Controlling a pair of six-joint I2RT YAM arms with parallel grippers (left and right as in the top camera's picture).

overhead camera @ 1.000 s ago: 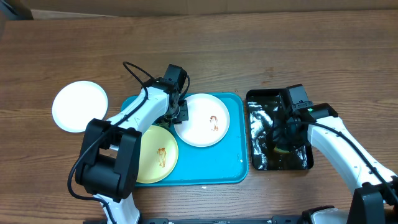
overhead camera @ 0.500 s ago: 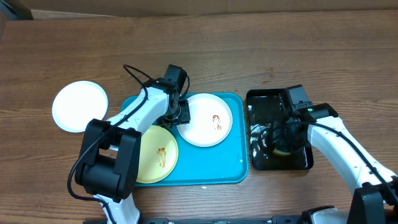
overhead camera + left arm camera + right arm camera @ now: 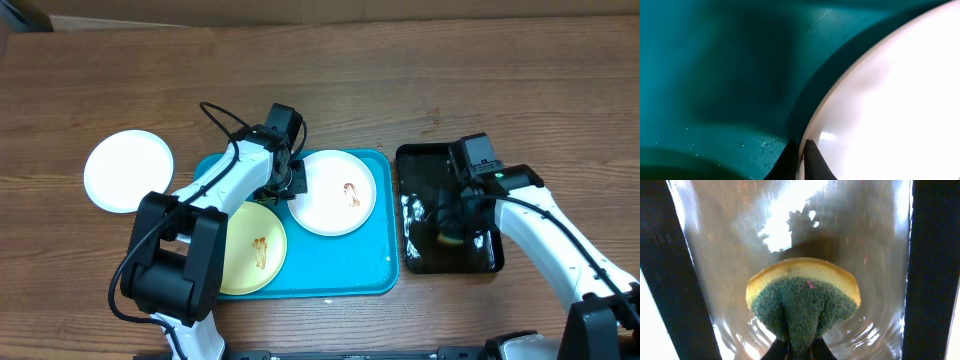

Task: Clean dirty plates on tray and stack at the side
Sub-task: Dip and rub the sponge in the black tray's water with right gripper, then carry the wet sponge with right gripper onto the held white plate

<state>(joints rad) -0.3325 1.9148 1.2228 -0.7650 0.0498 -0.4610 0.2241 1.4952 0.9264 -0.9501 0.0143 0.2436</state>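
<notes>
The turquoise tray (image 3: 345, 268) holds a white plate (image 3: 335, 205) with a small brown smear and a pale yellow plate (image 3: 240, 262) with a brown smear. A second white plate (image 3: 128, 170) lies on the table to the left of the tray. My left gripper (image 3: 287, 184) is shut on the left rim of the white plate (image 3: 890, 100) on the tray (image 3: 715, 75). My right gripper (image 3: 450, 222) is shut on a yellow and green sponge (image 3: 802, 300) and holds it in the water of the black tray (image 3: 448, 262).
The glossy black tray (image 3: 660, 280) with water stands right of the turquoise tray. Brown cardboard (image 3: 330, 8) runs along the table's far edge. The wooden table (image 3: 450, 80) spreads around both trays.
The white plate on the tray has shifted slightly to the right with my left gripper. My right gripper has moved the sponge within the black tray, and the water ripples have changed.
</notes>
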